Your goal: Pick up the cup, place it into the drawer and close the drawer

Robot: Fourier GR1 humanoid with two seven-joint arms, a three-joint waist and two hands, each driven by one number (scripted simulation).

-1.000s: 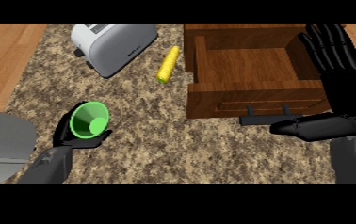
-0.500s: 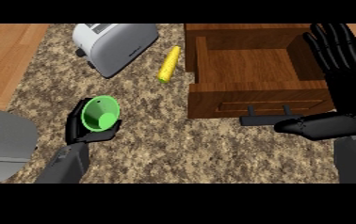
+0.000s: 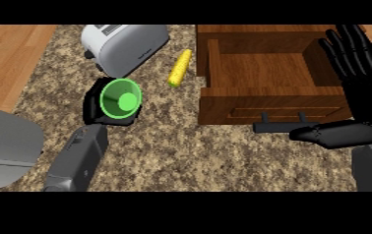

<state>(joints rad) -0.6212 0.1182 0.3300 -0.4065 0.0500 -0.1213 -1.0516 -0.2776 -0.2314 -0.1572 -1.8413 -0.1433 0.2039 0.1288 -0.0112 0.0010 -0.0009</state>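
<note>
Item: cup (image 3: pixel 120 100), green, gripped in our left hand (image 3: pixel 102 111). Right hand (image 3: pixel 354 56) open, resting. Step: carrying. Next: we cross rightward to the open drawer (image 3: pixel 270 113).

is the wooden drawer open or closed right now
Open: the brown wooden drawer is pulled out over the speckled counter, its bare inside showing.

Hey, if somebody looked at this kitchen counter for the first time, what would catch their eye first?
The bright green cup stands out most, at left of centre, with the robot's left hand curled round it. Next comes the open wooden drawer at upper right, the right hand resting open, fingers up, by its right side. Between them a yellow corn cob lies on the speckled counter, beside a white toaster.
</note>
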